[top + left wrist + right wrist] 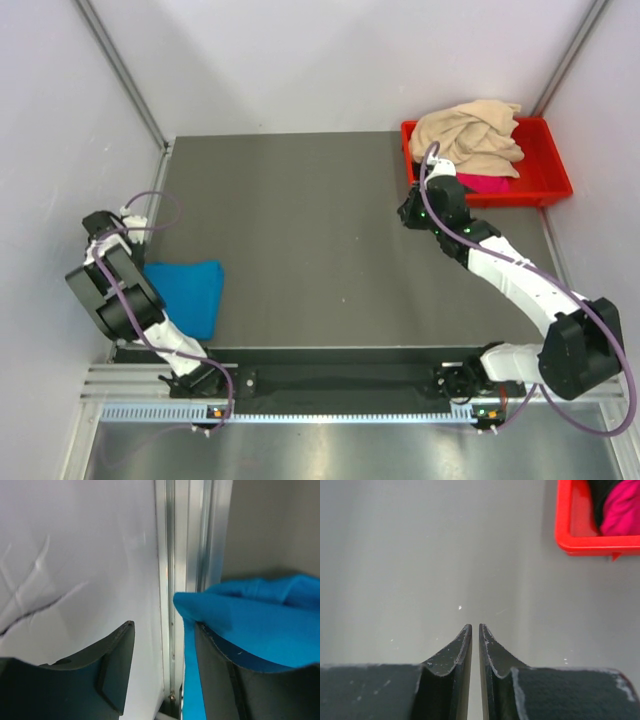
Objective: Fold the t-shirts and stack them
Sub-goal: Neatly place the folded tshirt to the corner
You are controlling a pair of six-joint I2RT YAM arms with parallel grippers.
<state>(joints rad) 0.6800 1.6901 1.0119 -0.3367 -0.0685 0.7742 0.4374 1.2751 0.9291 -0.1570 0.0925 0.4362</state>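
Note:
A turquoise-blue t-shirt (185,292) lies folded on the grey table near the left arm. In the left wrist view my left gripper (164,625) is open. Blue cloth (260,615) lies beyond its right finger (215,680), and only wall, rail and the cloth's edge show in the gap. The beige t-shirt (470,135) is heaped on a magenta-pink t-shirt (490,183) in the red bin (550,165). My right gripper (474,626) hovers over bare table just left of the bin, its fingers almost together with nothing between them.
White enclosure walls stand close on the left, back and right. An aluminium rail (175,580) runs along the table's left edge beside the left gripper. The red bin (565,525) fills the back right corner. The arm bases are bolted along the near edge.

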